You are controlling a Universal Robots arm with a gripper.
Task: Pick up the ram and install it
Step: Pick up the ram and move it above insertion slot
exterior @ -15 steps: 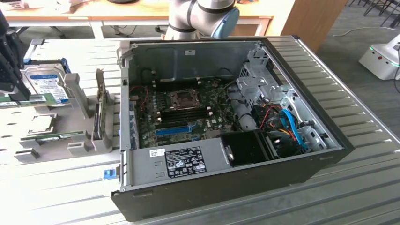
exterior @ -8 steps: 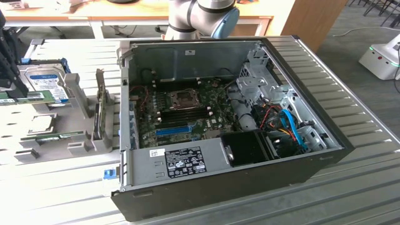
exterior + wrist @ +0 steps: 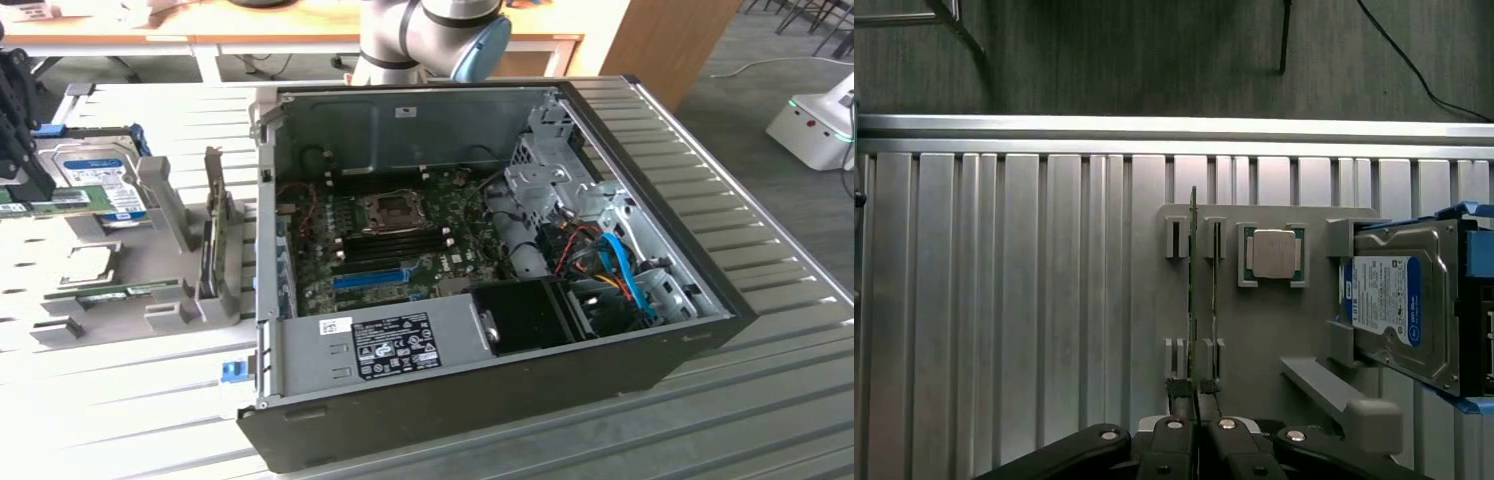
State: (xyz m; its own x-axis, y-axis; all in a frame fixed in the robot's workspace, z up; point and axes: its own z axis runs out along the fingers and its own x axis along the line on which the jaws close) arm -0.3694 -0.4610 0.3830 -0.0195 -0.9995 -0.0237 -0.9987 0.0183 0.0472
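The ram [image 3: 1194, 290] appears edge-on as a thin green stick standing over the slots of a grey holder [image 3: 1254, 330]. My gripper [image 3: 1194, 398] is shut on the ram's near part, one fingertip on each face. I cannot tell whether the stick still sits in its slot. At the exterior view's far left, the black gripper [image 3: 27, 195] hangs over the holder. Just under it is a green strip with a white label, the ram [image 3: 67, 205]. The open computer case [image 3: 694, 300] lies to the exterior view's right, its motherboard [image 3: 400, 240] exposed.
A silver hard drive with a blue label [image 3: 1394, 300] stands in the holder beside a square processor [image 3: 1271, 253]. Another green stick [image 3: 127, 292] lies lower in the holder. The slatted metal table ends at an edge [image 3: 1174, 125] beyond the holder. The arm's base [image 3: 427, 40] rises behind the case.
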